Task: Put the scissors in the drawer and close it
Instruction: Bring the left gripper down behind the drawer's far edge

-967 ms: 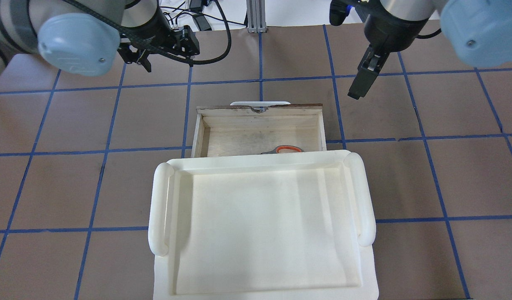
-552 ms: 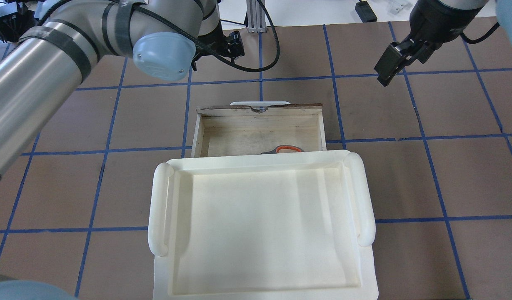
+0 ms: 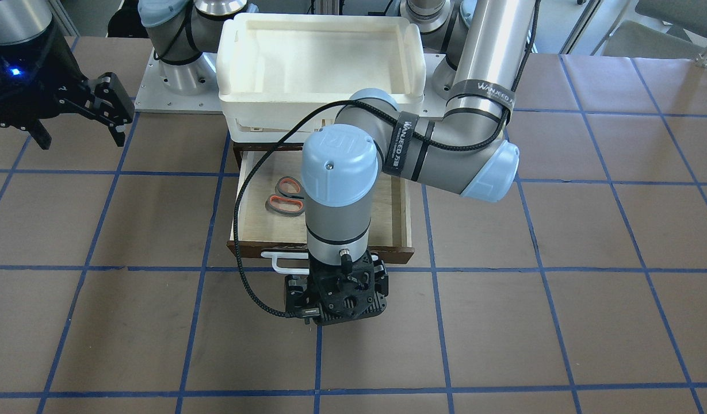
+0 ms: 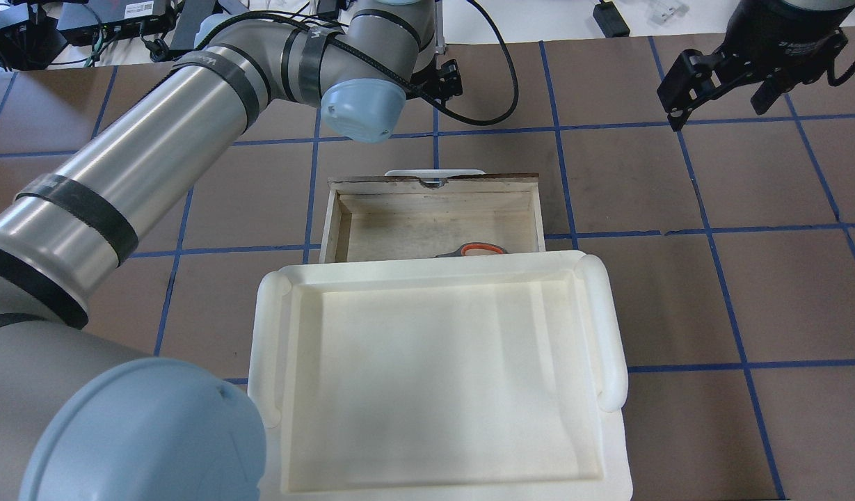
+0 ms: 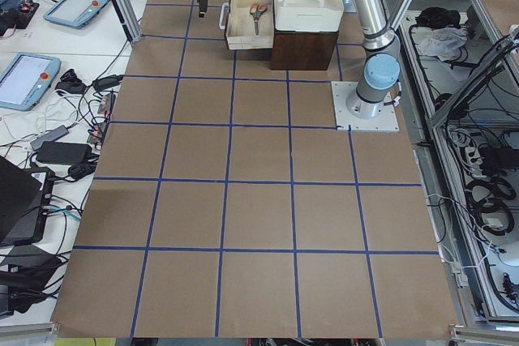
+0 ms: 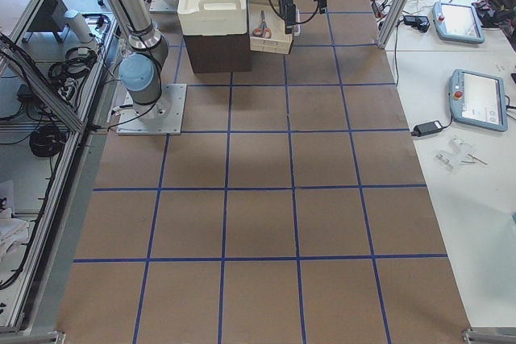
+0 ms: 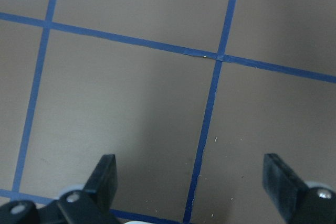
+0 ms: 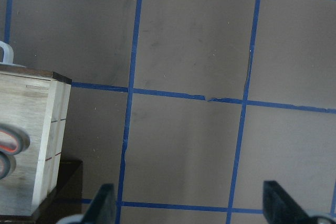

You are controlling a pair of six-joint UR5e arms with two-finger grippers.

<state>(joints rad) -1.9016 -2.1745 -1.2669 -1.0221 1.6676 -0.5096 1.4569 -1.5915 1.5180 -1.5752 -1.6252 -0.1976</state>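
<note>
Wooden drawer [image 3: 261,227] standing open, scissors [image 3: 284,196] lying inside; I'm holding left fingers [image 7: 107,179] wide near handle [image 3: 281,265], risking skewed, jamming push.

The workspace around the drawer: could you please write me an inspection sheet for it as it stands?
Surface: brown table with a blue tape grid.
Job's things: scissors lie inside the drawer, which is open.
Clutter: white tray on the cabinet above the drawer.
Grippers: left gripper open, over the table just in front of the drawer's handle; right gripper open, off to the side, holding nothing.
Cables: black cable loops from the left wrist past the drawer's side.
Surroundings: tablets on side benches.
</note>
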